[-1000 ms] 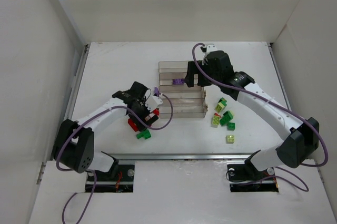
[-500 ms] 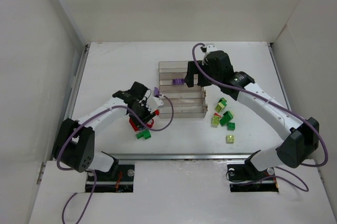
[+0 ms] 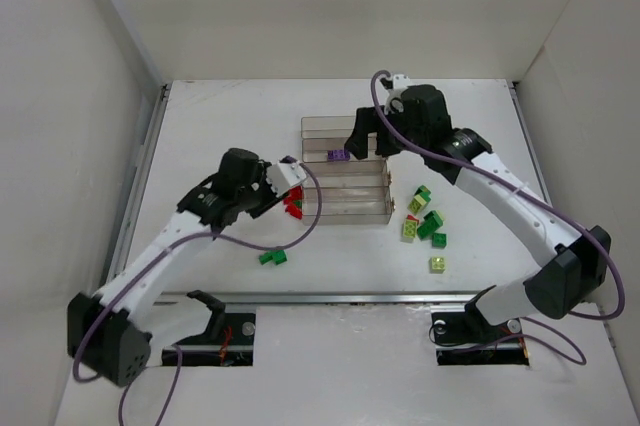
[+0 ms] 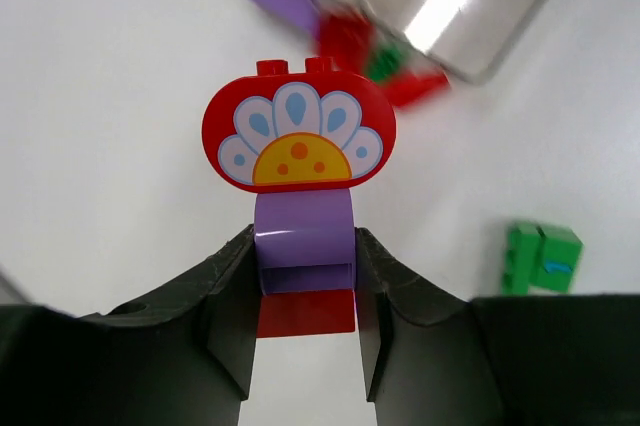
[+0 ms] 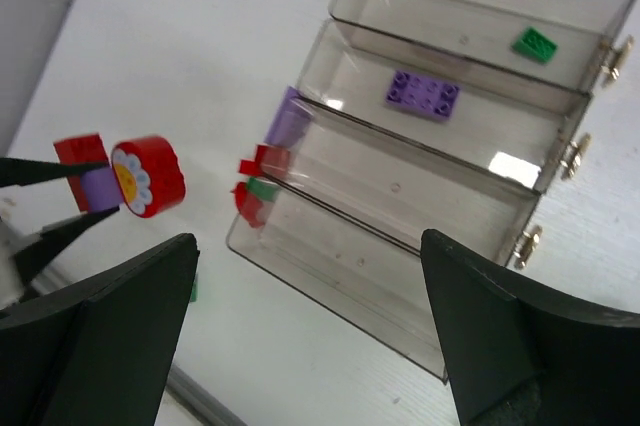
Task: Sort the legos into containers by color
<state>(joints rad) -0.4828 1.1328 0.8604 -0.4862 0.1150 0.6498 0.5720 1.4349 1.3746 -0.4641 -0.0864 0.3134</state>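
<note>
My left gripper (image 4: 305,266) is clamped on the purple piece (image 4: 303,241) of a joined stack, with a red flower brick (image 4: 298,136) above it and a red brick (image 4: 305,314) below, all held clear of the worktop (image 4: 120,96). My right gripper (image 5: 310,341) hangs wide open over the tray (image 5: 600,46).

Sorting has barely begun, I judge. One green brick (image 5: 536,43) lies in the back compartment and a purple plate (image 5: 422,95) in the next; the front two are bare.

Left to sort:
- a red, purple and green heap (image 5: 268,161) against the tray's end, beyond my left gripper
- a dark green pair (image 4: 540,256) nearer me
- a lime and green cluster (image 3: 424,218) by the tray's other end

My mixed-colour stack fits no single row as it is.
</note>
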